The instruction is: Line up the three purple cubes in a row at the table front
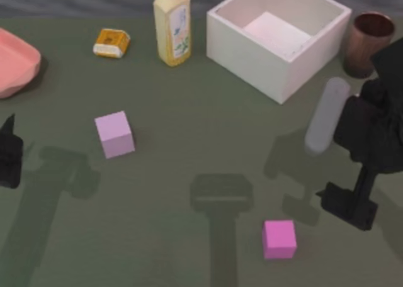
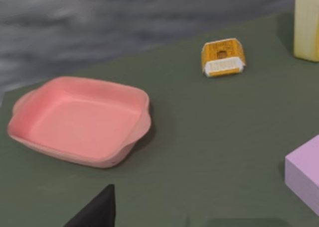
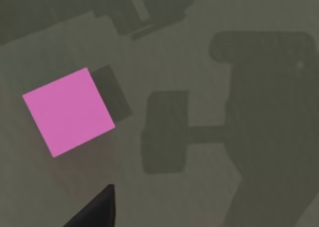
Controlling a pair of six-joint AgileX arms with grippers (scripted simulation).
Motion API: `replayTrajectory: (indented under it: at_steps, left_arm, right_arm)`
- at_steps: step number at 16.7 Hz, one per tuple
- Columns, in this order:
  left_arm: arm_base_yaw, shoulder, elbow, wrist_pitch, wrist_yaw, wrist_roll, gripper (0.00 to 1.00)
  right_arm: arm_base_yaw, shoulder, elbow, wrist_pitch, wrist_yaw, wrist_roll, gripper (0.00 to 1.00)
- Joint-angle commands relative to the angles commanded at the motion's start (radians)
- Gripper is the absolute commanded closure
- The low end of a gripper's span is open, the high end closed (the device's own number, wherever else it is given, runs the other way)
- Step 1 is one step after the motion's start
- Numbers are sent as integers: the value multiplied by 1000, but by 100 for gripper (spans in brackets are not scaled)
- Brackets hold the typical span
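A pale lilac cube [image 1: 114, 134] sits on the dark olive table [image 1: 189, 117] left of centre; its corner shows in the left wrist view [image 2: 305, 173]. A brighter magenta-pink cube [image 1: 279, 238] rests near the front, right of centre, and lies flat on the table in the right wrist view [image 3: 68, 111]. I see no second lilac cube in any view. My right gripper [image 1: 344, 206] hangs open above the table to the right of the magenta cube, holding nothing; one dark fingertip [image 3: 101, 207] shows. My left gripper [image 1: 9, 150] is parked open at the left edge.
A big white open box [image 1: 277, 67] stands at the back right, with a brown cup [image 1: 368, 43] beside it. A yellow bottle [image 1: 172, 26] and a small orange packet [image 1: 111, 43] stand at the back. A pink dish [image 2: 79, 120] lies back left.
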Motion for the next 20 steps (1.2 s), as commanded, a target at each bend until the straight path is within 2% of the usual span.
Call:
replayTrajectory:
  at_steps: [6,11,16,20]
  left_arm:
    - [-77,706,530,-348,-2,268,0]
    - [-139,1212,927,-615,-1,475,0]
    - [-183,1563,1237,-797,0,625,0]
    - [-200,1696,1365,-862,0,683,0]
  right_arm:
    - [-228,-560,-392,279,-12,245,0]
    - [-378,-945,-685,478,4,436,0]
    - [-475,-1221,-879,635,36,583,0]
    - [-508,-1330,-944,696,53,641,0]
